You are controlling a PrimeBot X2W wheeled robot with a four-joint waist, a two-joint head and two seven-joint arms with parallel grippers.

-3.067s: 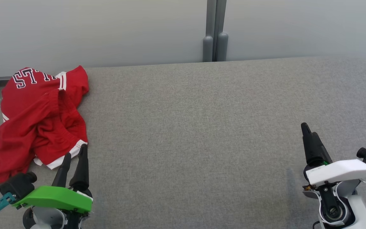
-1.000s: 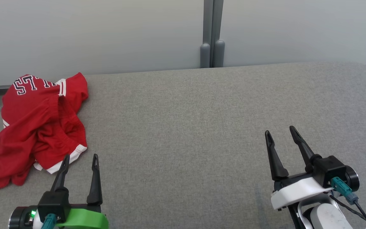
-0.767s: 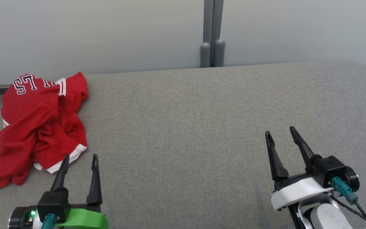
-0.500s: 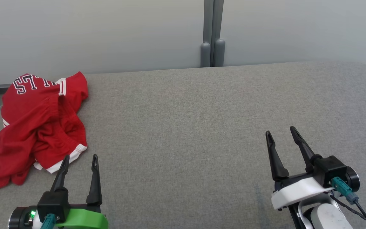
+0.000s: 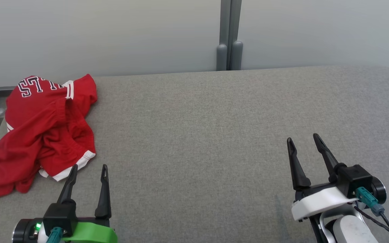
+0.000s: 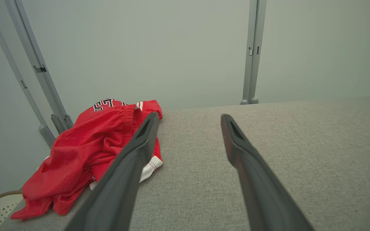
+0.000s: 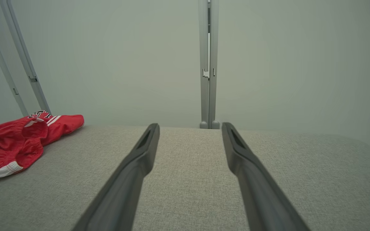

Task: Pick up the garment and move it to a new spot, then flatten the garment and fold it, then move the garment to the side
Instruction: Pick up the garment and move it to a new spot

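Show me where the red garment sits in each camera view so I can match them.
Head view: red garment at the left end of the grey table, crumpled.
Left wrist view: red garment at lower left, on the table's left end.
Right wrist view: red garment at the left edge, mid-height.
Shared landmark: the grey double post behind the table's far edge.

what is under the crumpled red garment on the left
The crumpled red garment with white trim lies on the grey fabric-covered table, its left part reaching the table's edge. Whether anything else lies beneath the heap cannot be seen; the folds cover it.
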